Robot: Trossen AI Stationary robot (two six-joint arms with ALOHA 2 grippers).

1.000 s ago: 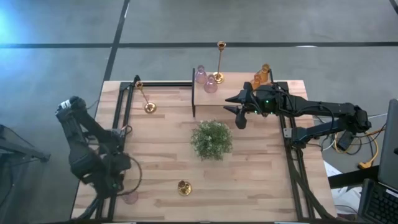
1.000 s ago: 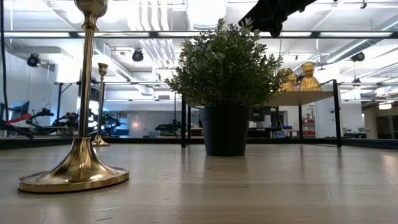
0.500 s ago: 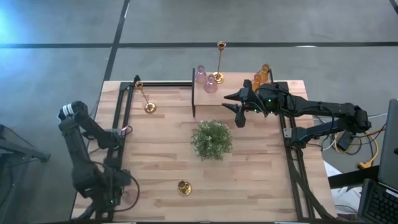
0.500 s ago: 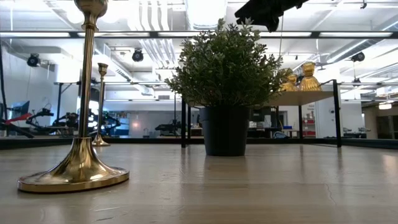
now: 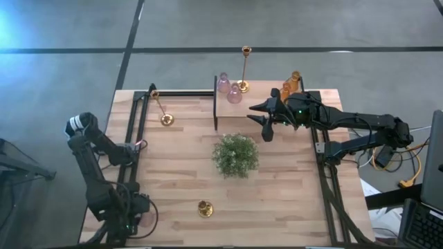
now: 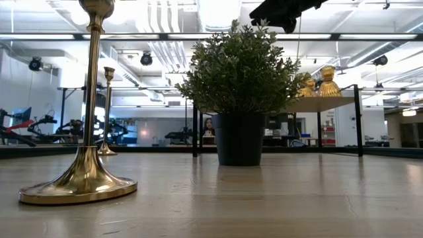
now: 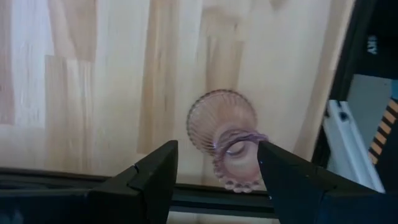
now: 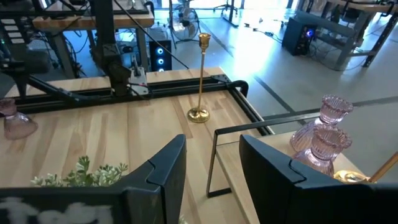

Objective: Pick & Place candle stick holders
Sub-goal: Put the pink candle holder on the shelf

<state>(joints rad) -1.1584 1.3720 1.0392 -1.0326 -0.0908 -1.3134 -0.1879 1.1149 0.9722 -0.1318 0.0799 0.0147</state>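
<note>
The left arm has moved nearer to the front edge of the wooden surface; the right arm has stayed. Visible: three brass candle stick holders, three ribbed pink glass holders, two amber ones. Left gripper fingers are released, one pink holder between them. Right gripper fingers are released, empty.

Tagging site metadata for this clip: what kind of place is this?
Most likely a robotics lab or workshop. The wooden table sits on a bare concrete floor, other arm rigs stand behind it, and workbenches with computers and cables fill the room under strip lights.
</note>
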